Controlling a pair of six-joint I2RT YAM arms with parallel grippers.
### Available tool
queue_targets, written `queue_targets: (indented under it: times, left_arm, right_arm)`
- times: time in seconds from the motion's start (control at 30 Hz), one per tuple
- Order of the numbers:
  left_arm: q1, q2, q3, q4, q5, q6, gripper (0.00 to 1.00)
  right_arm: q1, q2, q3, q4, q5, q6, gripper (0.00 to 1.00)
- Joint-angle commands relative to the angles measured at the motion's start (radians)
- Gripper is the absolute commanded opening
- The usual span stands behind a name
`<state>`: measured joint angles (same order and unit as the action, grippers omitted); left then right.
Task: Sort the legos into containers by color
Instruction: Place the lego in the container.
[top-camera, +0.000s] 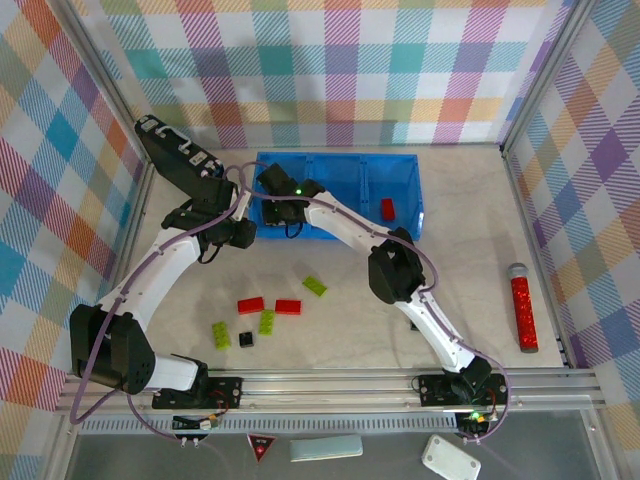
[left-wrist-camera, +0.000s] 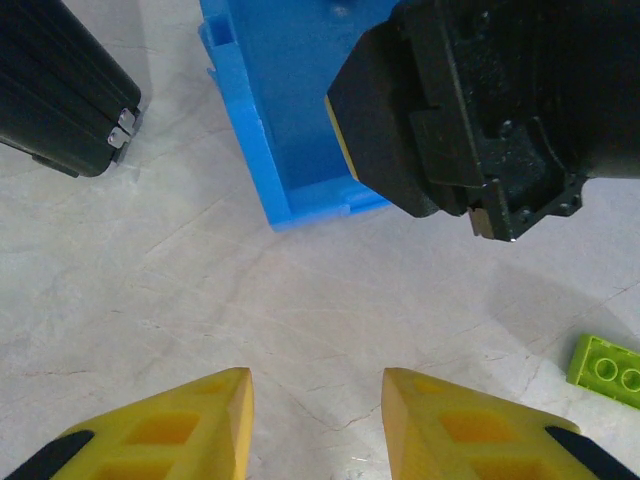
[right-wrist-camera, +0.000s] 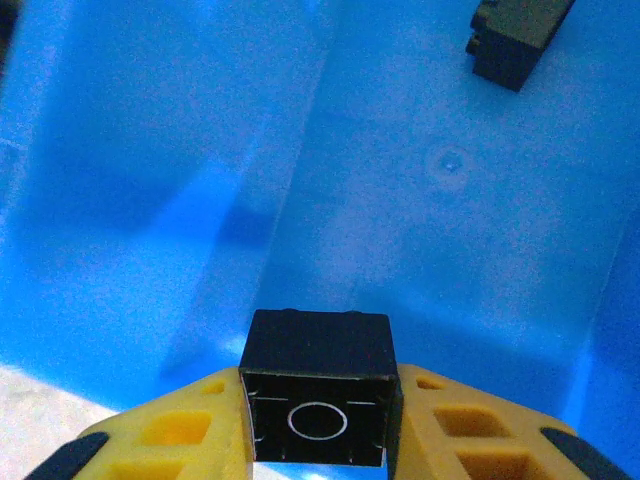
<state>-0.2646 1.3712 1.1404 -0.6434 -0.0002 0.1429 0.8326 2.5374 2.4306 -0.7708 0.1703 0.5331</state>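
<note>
My right gripper (right-wrist-camera: 318, 372) is shut on a small black lego (right-wrist-camera: 318, 395), held over the left compartment of the blue tray (right-wrist-camera: 150, 150). Another black lego (right-wrist-camera: 512, 35) lies on that compartment's floor. From above, the right gripper (top-camera: 272, 183) hangs over the tray's (top-camera: 400, 165) left end, and a red lego (top-camera: 387, 208) lies in the right compartment. My left gripper (left-wrist-camera: 318, 378) is open and empty above bare table, just off the tray's near left corner (left-wrist-camera: 290, 205). Loose on the table are lime legos (top-camera: 315, 285) (top-camera: 267, 321) (top-camera: 220, 334), red legos (top-camera: 250, 305) (top-camera: 288, 306) and a black lego (top-camera: 246, 340).
A black case (top-camera: 175, 155) lies at the far left, close to the left arm. A red glittery cylinder (top-camera: 523, 310) lies at the right. Checked walls enclose the table. In the left wrist view, a lime lego (left-wrist-camera: 605, 370) lies at the right edge.
</note>
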Motion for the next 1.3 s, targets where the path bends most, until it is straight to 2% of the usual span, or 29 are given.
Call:
queue_targets:
  times: [0.0,0.23,0.5,0.8,1.07,1.27]
  left_arm:
    - [0.013,-0.018,-0.009,0.015,0.012,-0.010,0.39]
    - [0.013,-0.021,-0.010,0.014,0.006,-0.009,0.39]
    - [0.013,-0.020,-0.011,0.013,0.003,-0.009,0.39]
    - [0.013,-0.033,-0.019,0.011,0.007,-0.016,0.39]
    - [0.011,-0.059,-0.006,-0.011,0.057,-0.076,0.39]
    - [-0.006,-0.065,0.003,-0.050,0.097,-0.208,0.39]
  right_arm:
    - [-0.002,0.025,0.033,-0.026,0.017,-0.022,0.35]
    - [-0.001,0.031,0.017,-0.053,-0.010,-0.008,0.37]
    - [-0.001,-0.020,0.000,-0.051,-0.003,-0.013,0.45]
    - [0.000,-0.118,-0.021,-0.066,0.017,-0.024,0.46]
    - [0.000,-0.293,-0.222,-0.016,0.033,-0.025,0.46]
    - [-0.006,-0.446,-0.405,0.008,0.058,0.004,0.46]
